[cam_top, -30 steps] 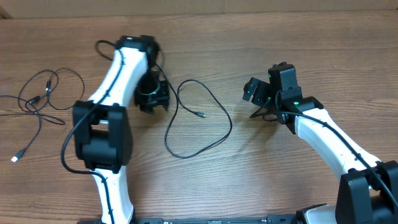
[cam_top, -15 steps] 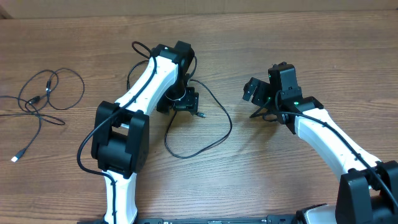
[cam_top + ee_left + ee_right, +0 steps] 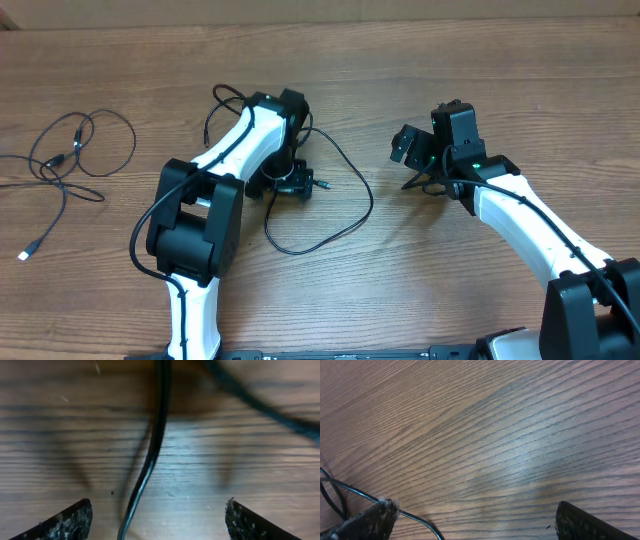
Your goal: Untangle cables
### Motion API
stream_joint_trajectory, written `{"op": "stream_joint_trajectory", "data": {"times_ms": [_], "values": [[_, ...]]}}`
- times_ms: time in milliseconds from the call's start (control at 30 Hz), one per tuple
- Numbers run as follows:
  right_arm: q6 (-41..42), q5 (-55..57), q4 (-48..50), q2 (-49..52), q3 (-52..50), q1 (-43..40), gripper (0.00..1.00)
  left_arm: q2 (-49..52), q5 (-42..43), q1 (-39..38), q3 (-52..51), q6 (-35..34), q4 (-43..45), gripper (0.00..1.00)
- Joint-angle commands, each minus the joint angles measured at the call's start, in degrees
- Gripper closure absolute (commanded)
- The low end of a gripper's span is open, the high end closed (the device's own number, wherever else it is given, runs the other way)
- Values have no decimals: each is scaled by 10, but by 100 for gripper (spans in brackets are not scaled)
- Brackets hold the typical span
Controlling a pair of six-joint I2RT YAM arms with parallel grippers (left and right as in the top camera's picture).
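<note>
while one cord lies looped at mid-desk, the left jaws stand spread over it

where the overhead view takes in the wooden desk [image 3: 400, 300], a looped cord [image 3: 372, 203] lies near its middle as a wide, open ring, well apart from the others. its small plug end [image 3: 325, 184] points right, just beside the head of the left arm [image 3: 235, 150], which reaches in from the near edge and hangs over the ring's left side. far to the left, by the desk's edge, the tangled cords [image 3: 60, 160] lie in a loose bunch of crossing loops, with one pale plug [image 3: 24, 255] trailing toward the near side.

from the left wrist, the left jaws are spread wide: one fingertip [image 3: 65, 520] shows in the lower left corner and the other in the lower right. the looped cord [image 3: 152, 450] runs from top to bottom between them, nearer the left-hand tip in that picture and touching neither. a blurred black strand [image 3: 260, 405] crosses the upper right corner; which cord it belongs to cannot be told.

the right arm [image 3: 520, 215] comes in from the near right corner, its head hanging above bare wood to the right of the ring. the right jaws are spread too, gripping nothing, with mostly wood grain between the right fingertips [image 3: 365, 517]. a thin black line [image 3: 350, 491] crosses the lower left corner of that view, running in between the tips close beside one; whether it is the looped cord cannot be told.
</note>
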Motion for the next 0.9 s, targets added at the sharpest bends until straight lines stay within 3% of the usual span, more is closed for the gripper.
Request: {"op": "stream_joint_trajectory", "data": {"times_ms": [0,233,367,867], "values": [[1,6,3,0,1,2,0,4,-8,2,-43,-4,18,14],[1,6,3,0,1,2,0,4,-10,2,-116,-4,76,12],[1,6,3,0,1,2,0,4,-10,2,-130,-4,80,0],[1,6,3,0,1,2,0,4,-10,2,-144,10,140,0]]}}
